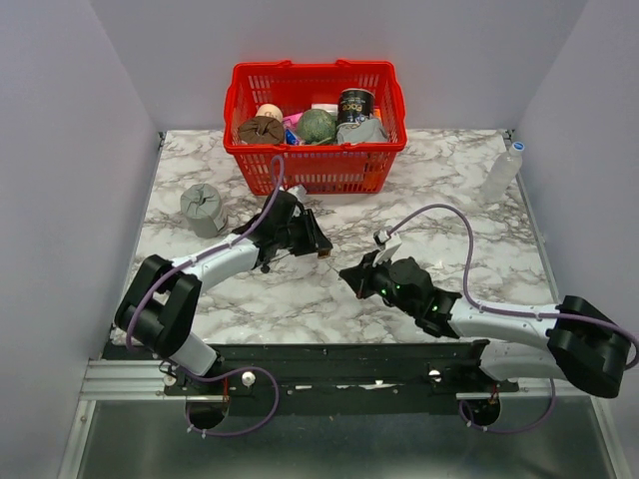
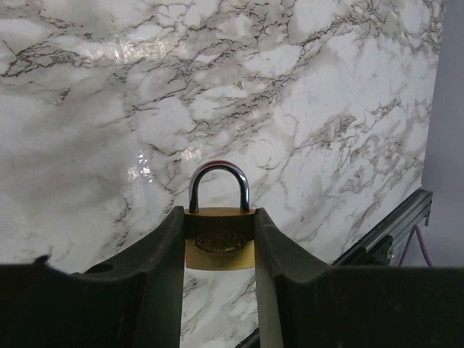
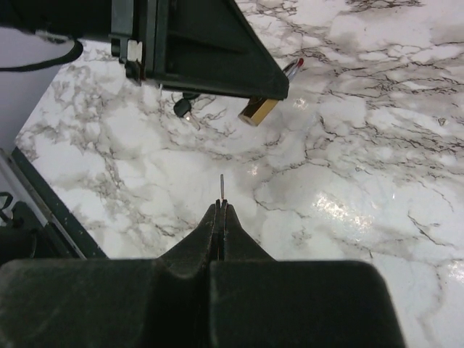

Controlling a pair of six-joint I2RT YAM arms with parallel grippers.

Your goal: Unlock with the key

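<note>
holding: left gripper (image 2: pixel 219 214) pinches brass padlock (image 2: pixel 217 250) by its body
right gripper (image 3: pixel 220 211): jaws pressed together on key (image 3: pixel 222 186), thin blade sticking out

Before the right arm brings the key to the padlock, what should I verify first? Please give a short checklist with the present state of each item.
1. Grip of left tool on brass padlock: ok, body sits between both fingers.
2. State of shackle: ok, seated in the body, not yet unlocked.
3. Grip of right tool on key: ok, only its thin blade sticks out past the shut tips.
4. Gap from blade to padlock: ok, bare marble table shows between them.
5. Facing of keyhole toward blade: cannot tell, it is not visible.
</note>
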